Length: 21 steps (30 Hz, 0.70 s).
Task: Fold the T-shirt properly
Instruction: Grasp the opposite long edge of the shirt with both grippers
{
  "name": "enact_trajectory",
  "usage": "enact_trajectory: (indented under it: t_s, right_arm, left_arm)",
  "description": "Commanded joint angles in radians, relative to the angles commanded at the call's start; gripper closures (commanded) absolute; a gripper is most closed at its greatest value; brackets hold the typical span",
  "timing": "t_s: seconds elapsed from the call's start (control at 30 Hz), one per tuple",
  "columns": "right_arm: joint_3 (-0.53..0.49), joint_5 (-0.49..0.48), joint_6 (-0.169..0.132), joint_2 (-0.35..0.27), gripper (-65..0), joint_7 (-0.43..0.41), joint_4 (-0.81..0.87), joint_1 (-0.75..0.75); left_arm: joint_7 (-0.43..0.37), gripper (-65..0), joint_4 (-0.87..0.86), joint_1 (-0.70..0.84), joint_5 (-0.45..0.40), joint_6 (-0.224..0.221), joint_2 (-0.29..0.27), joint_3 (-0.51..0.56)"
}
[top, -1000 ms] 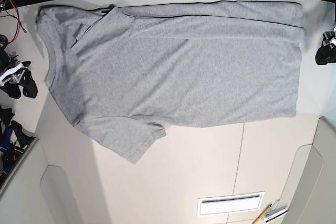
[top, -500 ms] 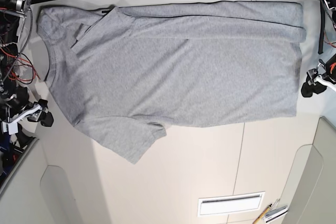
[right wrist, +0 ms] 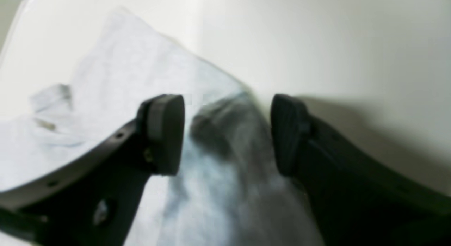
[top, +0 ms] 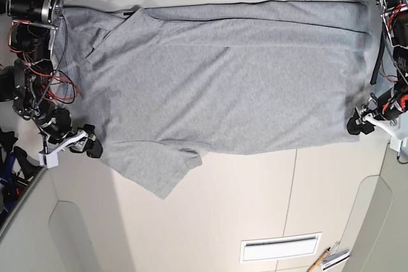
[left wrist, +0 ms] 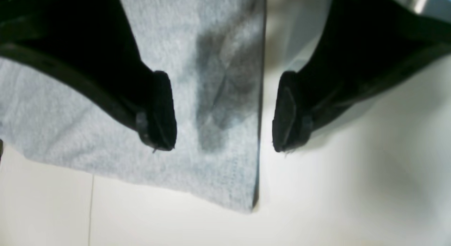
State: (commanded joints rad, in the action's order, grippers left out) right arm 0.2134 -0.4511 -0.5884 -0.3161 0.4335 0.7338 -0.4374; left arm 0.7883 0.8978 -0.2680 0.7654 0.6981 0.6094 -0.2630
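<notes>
The light grey T-shirt (top: 223, 74) lies spread flat on the white table, plain side up, neck at the left and hem at the right. One short sleeve (top: 156, 170) points toward the front. My left gripper (top: 356, 125) is open at the shirt's front hem corner. In the left wrist view, this gripper (left wrist: 223, 112) straddles the hem edge, one finger over the shirt (left wrist: 105, 140), the other over bare table. My right gripper (top: 89, 146) is open at the shirt's left edge beside the sleeve. In the blurred right wrist view, it (right wrist: 227, 133) hangs over the cloth (right wrist: 116, 80).
A white slotted plate (top: 280, 248) and a pencil with a clip (top: 328, 259) lie near the table's front edge. Red wires (top: 41, 84) hang from the arm at the left. Grey raised panels (top: 395, 208) flank the front corners.
Both arms have swung in from the sides and come down to the shirt's front corners, at the hem and by the sleeve. The shirt itself has barely shifted.
</notes>
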Motion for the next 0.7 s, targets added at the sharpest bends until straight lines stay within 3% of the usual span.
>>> enact_trajectory:
  t_s: [0.43, 0.5, 0.53, 0.63, 0.67, 0.7]
  right_arm:
    - [0.0, 0.007, -0.003, 0.014, -38.2, 0.023, 0.0, 0.0]
    - [0.0, 0.007, -0.002, 0.014, -37.3, 0.023, 0.001, 0.0]
    - [0.0, 0.011, -0.002, 0.013, -32.1, 0.023, 0.002, 0.0]
    - [0.0, 0.063, -0.002, 0.014, -7.6, 0.023, 0.018, 0.0]
    - [0.0, 0.071, -0.002, 0.014, -0.3, 0.023, 0.027, 0.0]
    - [0.0, 0.071, -0.002, 0.013, 0.0, 0.023, 0.039, 0.0]
  left_arm:
    - [0.002, -45.0, 0.0, -0.031, -0.028, 0.0, -0.052, 0.002]
    - [0.002, -35.4, 0.0, -0.031, -0.026, 0.0, -0.052, 0.002]
    - [0.002, -26.1, 0.0, -0.031, -0.026, 0.0, -0.052, 0.002]
    - [0.002, -1.4, 0.0, -0.035, -0.026, 0.0, -0.052, 0.002]
    - [0.004, 0.0, 0.0, -0.037, -0.026, 0.0, -0.051, 0.002]
    - [0.015, 0.0, 0.0, -0.039, -0.025, 0.0, -0.049, 0.002]
